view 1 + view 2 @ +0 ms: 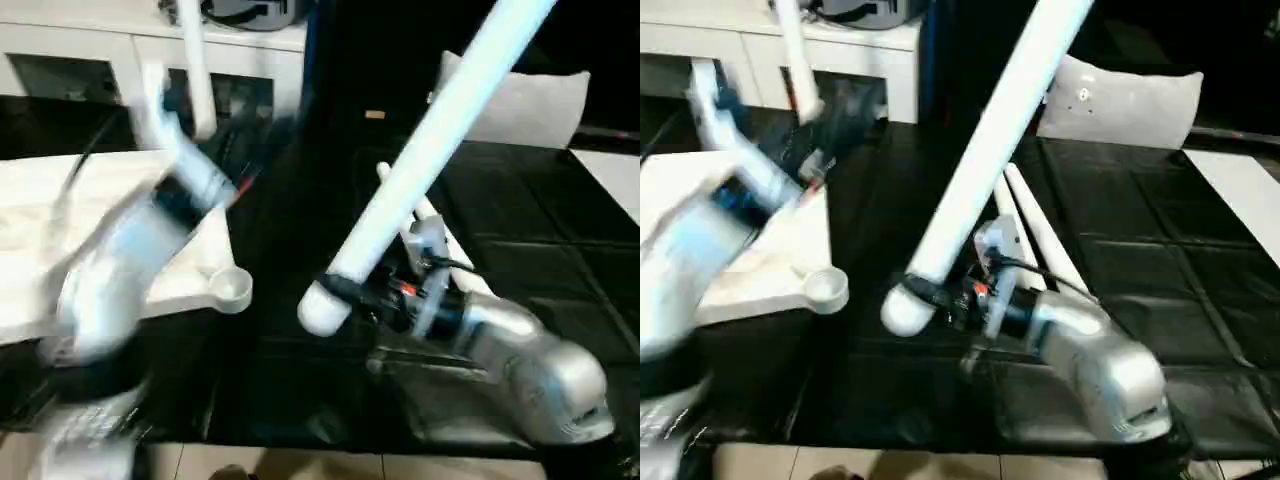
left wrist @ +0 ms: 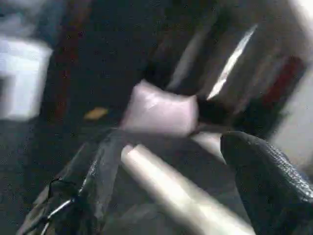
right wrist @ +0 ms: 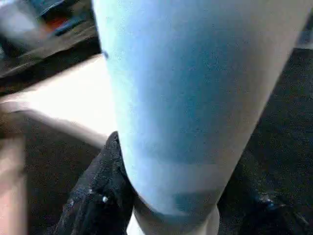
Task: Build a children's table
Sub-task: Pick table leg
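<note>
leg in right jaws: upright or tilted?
Tilted. The leg slants up and away from the right gripper, thick end lowest, above the black floor.

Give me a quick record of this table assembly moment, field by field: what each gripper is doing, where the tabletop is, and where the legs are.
right gripper: shut on held leg, near its thick end, leg slanting up and away
left gripper: open, holding nothing
tabletop: lying on the robot's left, corner socket toward the middle
fitted leg: standing up from the tabletop's far side
spare legs: lying on the black surface

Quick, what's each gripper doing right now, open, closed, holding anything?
Left gripper: open, holding nothing.
Right gripper: closed on a white table leg, near its thick end.
</note>
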Robot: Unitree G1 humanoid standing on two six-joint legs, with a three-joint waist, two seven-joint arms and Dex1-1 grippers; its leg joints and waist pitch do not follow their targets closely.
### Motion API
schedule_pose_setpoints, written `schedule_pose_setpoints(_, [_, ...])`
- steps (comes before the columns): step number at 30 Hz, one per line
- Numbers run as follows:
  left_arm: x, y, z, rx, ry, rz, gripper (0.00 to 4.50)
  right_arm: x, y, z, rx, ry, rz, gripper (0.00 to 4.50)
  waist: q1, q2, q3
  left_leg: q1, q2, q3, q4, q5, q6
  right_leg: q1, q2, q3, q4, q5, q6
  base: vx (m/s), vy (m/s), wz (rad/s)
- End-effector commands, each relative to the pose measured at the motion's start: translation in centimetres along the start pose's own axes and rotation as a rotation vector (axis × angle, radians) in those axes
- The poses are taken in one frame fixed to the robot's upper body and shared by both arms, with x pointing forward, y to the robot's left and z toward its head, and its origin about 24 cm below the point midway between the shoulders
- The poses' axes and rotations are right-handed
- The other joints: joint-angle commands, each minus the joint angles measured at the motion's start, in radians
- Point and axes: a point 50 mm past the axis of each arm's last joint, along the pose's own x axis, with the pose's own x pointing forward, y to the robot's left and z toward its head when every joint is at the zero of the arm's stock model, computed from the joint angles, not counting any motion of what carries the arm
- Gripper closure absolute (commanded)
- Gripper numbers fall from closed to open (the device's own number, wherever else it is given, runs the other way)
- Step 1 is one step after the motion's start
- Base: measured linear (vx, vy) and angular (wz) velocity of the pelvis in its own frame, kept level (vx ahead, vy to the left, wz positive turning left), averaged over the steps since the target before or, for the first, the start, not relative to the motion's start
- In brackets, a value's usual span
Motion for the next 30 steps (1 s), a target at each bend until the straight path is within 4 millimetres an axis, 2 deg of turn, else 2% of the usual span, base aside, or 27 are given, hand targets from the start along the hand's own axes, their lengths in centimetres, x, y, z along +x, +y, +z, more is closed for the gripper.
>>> schedule_pose_setpoints(1, [-0.6,0.0,-0.5,0.076,0.020,0.088,0.80,-0.6,-0.9,0.7,-0.052,-0.047,-0.135,2.59,-0.006,0.026,-0.066,0.028,0.022,0.001,-0.084,-0.329,-0.103,0.028,-0.037,0.030,-0.085,-0.289,-0.109,0.000,0.000,0.00])
schedule_pose_setpoints(2, [-1.1,0.3,-1.1,0.095,0.019,0.140,0.80,-0.7,-1.0,0.8,-0.066,-0.069,-0.173,2.59,-0.006,0.022,-0.064,0.030,0.020,0.002,-0.085,-0.350,-0.097,0.025,-0.037,0.031,-0.089,-0.318,-0.099,0.000,0.000,0.00])
schedule_pose_setpoints(3, [-1.2,0.3,-1.2,0.101,0.017,0.155,0.80,-0.7,-1.0,0.8,-0.070,-0.076,-0.184,2.59,-0.007,0.024,-0.062,0.029,0.020,0.002,-0.086,-0.362,-0.096,0.025,-0.036,0.030,-0.092,-0.336,-0.092,0.000,0.000,0.00])
schedule_pose_setpoints(4, [-2.2,0.6,-2.2,0.127,0.022,0.247,0.80,-0.5,-0.5,1.2,-0.059,-0.160,-0.186,2.59,-0.008,0.023,-0.061,0.028,0.018,0.000,-0.087,-0.385,-0.096,0.024,-0.037,0.029,-0.097,-0.377,-0.074,0.000,0.000,0.00])
schedule_pose_setpoints(5, [-2.8,0.7,-2.7,0.144,0.029,0.297,0.80,-0.5,-0.2,1.4,-0.048,-0.206,-0.193,2.59,-0.010,0.012,-0.061,0.024,0.024,-0.004,-0.090,-0.397,-0.088,0.024,-0.044,0.029,-0.098,-0.398,-0.063,0.000,0.000,0.00])
schedule_pose_setpoints(6, [-3.6,0.5,-3.5,0.207,0.059,0.341,0.80,-0.5,0.0,1.2,-0.006,-0.224,-0.219,2.59,-0.013,0.001,-0.059,0.018,0.024,-0.003,-0.092,-0.387,-0.078,0.024,-0.044,0.029,-0.099,-0.418,-0.046,0.000,0.000,0.00])
schedule_pose_setpoints(7, [-3.7,0.4,-3.7,0.233,0.071,0.342,0.80,-0.5,0.1,0.9,0.009,-0.214,-0.230,2.59,-0.015,-0.001,-0.058,0.019,0.023,-0.002,-0.092,-0.388,-0.075,0.022,-0.041,0.030,-0.104,-0.428,-0.036,0.000,0.000,0.00])
schedule_pose_setpoints(8, [-3.9,0.2,-3.9,0.256,0.076,0.340,0.80,-0.5,0.1,0.8,0.011,-0.221,-0.237,2.59,-0.021,0.007,-0.058,0.024,0.021,-0.005,-0.093,-0.408,-0.080,0.017,-0.037,0.029,-0.103,-0.446,-0.026,0.000,0.000,0.00])
schedule_pose_setpoints(10, [-4.1,-0.1,-4.1,0.279,0.083,0.336,0.80,-0.5,0.2,0.4,0.018,-0.214,-0.252,2.59,-0.026,0.006,-0.057,0.029,0.021,-0.005,-0.092,-0.444,-0.084,0.008,-0.035,0.030,-0.108,-0.453,-0.019,0.000,0.000,0.00])
schedule_pose_setpoints(11, [-4.4,-0.3,-5.0,0.260,0.096,0.354,0.80,-0.6,0.2,-0.9,0.046,-0.144,-0.285,2.59,-0.027,0.014,-0.054,0.030,0.019,-0.009,-0.094,-0.465,-0.089,0.008,-0.034,0.029,-0.109,-0.458,-0.020,0.000,0.000,0.00])
schedule_pose_setpoints(13, [-4.6,-0.1,-5.7,0.235,0.102,0.377,0.80,-1.0,0.3,-1.7,0.061,-0.107,-0.294,2.59,-0.029,0.008,-0.053,0.019,0.014,-0.002,-0.094,-0.462,-0.065,0.017,-0.047,0.033,-0.119,-0.477,-0.024,0.000,0.000,0.00])
schedule_pose_setpoints(14, [-4.7,-0.1,-6.1,0.228,0.104,0.384,0.80,-1.1,0.4,-2.0,0.065,-0.093,-0.298,2.59,-0.026,0.008,-0.056,0.018,0.009,0.005,-0.087,-0.447,-0.035,0.018,-0.063,0.042,-0.130,-0.522,-0.024,0.000,0.000,0.00])
schedule_pose_setpoints(15, [-4.9,0.0,-6.6,0.228,0.114,0.388,0.80,-1.4,0.4,-2.2,0.075,-0.088,-0.310,2.59,-0.021,0.006,-0.061,0.005,0.008,0.005,-0.083,-0.392,-0.003,0.031,-0.079,0.051,-0.134,-0.539,-0.023,0.000,0.000,0.00])
schedule_pose_setpoints(16, [-4.9,-0.1,-6.8,0.233,0.120,0.387,0.80,-1.6,0.4,-2.2,0.081,-0.094,-0.318,2.59,-0.019,0.014,-0.062,0.000,0.007,0.007,-0.080,-0.361,0.016,0.033,-0.089,0.059,-0.139,-0.540,-0.021,0.000,0.000,0.00])
schedule_pose_setpoints(17, [-5.1,-0.4,-7.2,0.249,0.132,0.378,0.80,-2.3,0.2,-1.8,0.022,-0.118,-0.365,2.59,-0.013,0.013,-0.065,-0.002,0.009,0.008,-0.070,-0.320,0.047,0.032,-0.105,0.069,-0.145,-0.541,-0.021,0.000,0.000,0.00])
schedule_pose_setpoints(18, [-5.2,-0.5,-7.3,0.254,0.135,0.376,0.80,-2.5,0.1,-1.7,-0.018,-0.126,-0.386,2.59,-0.008,0.015,-0.066,-0.007,0.010,0.007,-0.064,-0.299,0.062,0.034,-0.115,0.077,-0.147,-0.533,-0.021,-0.005,0.051,0.02])
schedule_pose_setpoints(19, [-5.2,-0.6,-7.4,0.250,0.136,0.375,0.80,-2.6,-0.1,-1.4,-0.109,-0.134,-0.418,2.59,-0.009,0.011,-0.065,-0.010,0.011,0.006,-0.063,-0.289,0.082,0.033,-0.117,0.076,-0.149,-0.525,-0.029,-0.005,0.051,0.02])
schedule_pose_setpoints(20, [-5.1,-0.7,-7.4,0.242,0.130,0.374,0.80,-2.6,0.1,-1.4,-0.141,-0.120,-0.383,2.59,-0.006,0.018,-0.065,0.004,0.014,0.006,-0.067,-0.308,0.089,0.023,-0.112,0.070,-0.148,-0.524,-0.040,-0.002,0.070,0.03])
schedule_pose_setpoints(22, [-4.9,-0.9,-7.4,0.248,0.127,0.361,0.80,-2.4,0.3,-1.5,-0.064,-0.143,-0.330,2.59,-0.016,0.021,-0.064,0.008,0.009,0.012,-0.081,-0.336,0.118,0.028,-0.092,0.062,-0.144,-0.471,-0.053,-0.005,0.086,0.00])
schedule_pose_setpoints(23, [-4.7,-1.1,-7.4,0.259,0.125,0.348,0.80,-2.4,0.3,-1.5,-0.030,-0.148,-0.343,2.59,-0.018,0.023,-0.065,0.009,0.009,0.014,-0.083,-0.339,0.125,0.027,-0.090,0.062,-0.144,-0.455,-0.055,-0.009,0.100,-0.06])
schedule_pose_setpoints(24, [-4.6,-1.1,-7.4,0.265,0.122,0.342,0.80,-2.4,0.2,-1.5,-0.022,-0.143,-0.357,2.59,-0.016,0.022,-0.067,0.016,0.008,0.015,-0.086,-0.348,0.137,0.025,-0.087,0.058,-0.144,-0.432,-0.059,-0.013,0.098,-0.05])
schedule_pose_setpoints(25, [-4.6,-1.1,-7.4,0.267,0.118,0.341,0.80,-2.2,0.4,-1.6,0.003,-0.140,-0.317,2.59,-0.019,0.025,-0.066,0.017,0.007,0.016,-0.088,-0.354,0.140,0.024,-0.084,0.056,-0.144,-0.421,-0.062,-0.013,0.098,-0.05])
schedule_pose_setpoints(26, [-4.6,-1.1,-7.4,0.267,0.118,0.341,0.80,-2.2,0.4,-1.6,0.003,-0.140,-0.317,2.59,-0.020,0.019,-0.066,0.019,0.006,0.018,-0.091,-0.369,0.142,0.024,-0.081,0.053,-0.146,-0.419,-0.060,-0.018,0.095,0.00])
schedule_pose_setpoints(27, [-4.6,-1.1,-7.4,0.267,0.115,0.343,0.80,-2.1,0.7,-1.8,0.021,-0.136,-0.283,2.59,-0.024,0.023,-0.062,0.031,0.005,0.021,-0.096,-0.429,0.131,0.016,-0.081,0.047,-0.150,-0.433,-0.046,-0.025,0.099,0.02])
schedule_pose_setpoints(28, [-4.6,-1.0,-7.5,0.268,0.114,0.347,0.80,-2.0,0.9,-2.1,0.019,-0.121,-0.286,2.59,-0.023,0.036,-0.062,0.034,0.004,0.017,-0.100,-0.452,0.123,0.016,-0.082,0.044,-0.150,-0.441,-0.042,-0.025,0.099,0.02])
schedule_pose_setpoints(29, [-4.7,-1.0,-7.5,0.269,0.117,0.348,0.80,-1.9,0.9,-2.2,0.015,-0.130,-0.316,2.59,-0.032,0.032,-0.062,0.034,0.001,0.018,-0.105,-0.481,0.111,0.019,-0.079,0.037,-0.154,-0.445,-0.029,-0.032,0.101,-0.01])
schedule_pose_setpoints(30, [-4.7,-1.0,-7.4,0.267,0.120,0.346,0.80,-1.8,0.8,-2.2,0.034,-0.143,-0.332,2.59,-0.035,0.033,-0.063,0.034,-0.001,0.018,-0.111,-0.508,0.101,0.019,-0.076,0.029,-0.153,-0.442,-0.016,-0.041,0.094,-0.05])
